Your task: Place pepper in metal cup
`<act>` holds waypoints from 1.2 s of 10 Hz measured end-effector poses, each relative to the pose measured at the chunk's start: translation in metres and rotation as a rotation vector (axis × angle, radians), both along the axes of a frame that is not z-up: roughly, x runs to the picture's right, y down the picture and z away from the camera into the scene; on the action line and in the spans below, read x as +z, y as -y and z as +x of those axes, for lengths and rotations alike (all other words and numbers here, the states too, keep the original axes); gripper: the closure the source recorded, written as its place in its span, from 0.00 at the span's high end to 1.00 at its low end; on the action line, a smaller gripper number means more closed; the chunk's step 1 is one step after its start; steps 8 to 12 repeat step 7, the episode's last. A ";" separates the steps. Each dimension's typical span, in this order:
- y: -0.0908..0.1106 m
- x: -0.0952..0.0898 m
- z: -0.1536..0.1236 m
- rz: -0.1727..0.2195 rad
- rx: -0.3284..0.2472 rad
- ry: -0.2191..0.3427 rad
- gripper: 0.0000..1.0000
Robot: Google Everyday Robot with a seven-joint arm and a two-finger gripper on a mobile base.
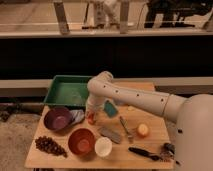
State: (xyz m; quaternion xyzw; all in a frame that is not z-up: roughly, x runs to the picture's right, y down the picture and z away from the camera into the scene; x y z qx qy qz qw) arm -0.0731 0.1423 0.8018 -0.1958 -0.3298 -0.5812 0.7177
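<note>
My gripper (pixel 91 114) hangs low over the table's middle left, just right of the purple bowl. It is shut on the small orange-red pepper (pixel 90 120), which sticks out below it close to the tabletop. A crumpled grey-and-white cloth lies directly left of the gripper, between it and the purple bowl, and is partly hidden. The pepper is beside the cloth.
A green tray (pixel 64 92) is at the back left. A purple bowl (pixel 58 119), orange bowl (pixel 81 141), white cup (pixel 103 146) and grapes (pixel 49 146) lie in front. A teal block (pixel 110 108), grey bar (pixel 110 134), fork (pixel 126 129), round yellow-orange fruit (pixel 143 130) and black tool (pixel 145 153) lie to the right.
</note>
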 end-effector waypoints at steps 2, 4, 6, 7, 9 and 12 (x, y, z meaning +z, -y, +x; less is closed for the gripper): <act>-0.002 0.001 -0.004 -0.004 -0.003 0.014 0.03; -0.003 -0.001 -0.008 -0.003 -0.008 0.026 0.03; -0.003 -0.002 -0.010 -0.001 -0.011 0.031 0.03; -0.003 -0.003 -0.010 0.001 -0.014 0.031 0.07; -0.003 -0.003 -0.010 0.001 -0.014 0.031 0.07; -0.003 -0.003 -0.010 0.001 -0.014 0.031 0.07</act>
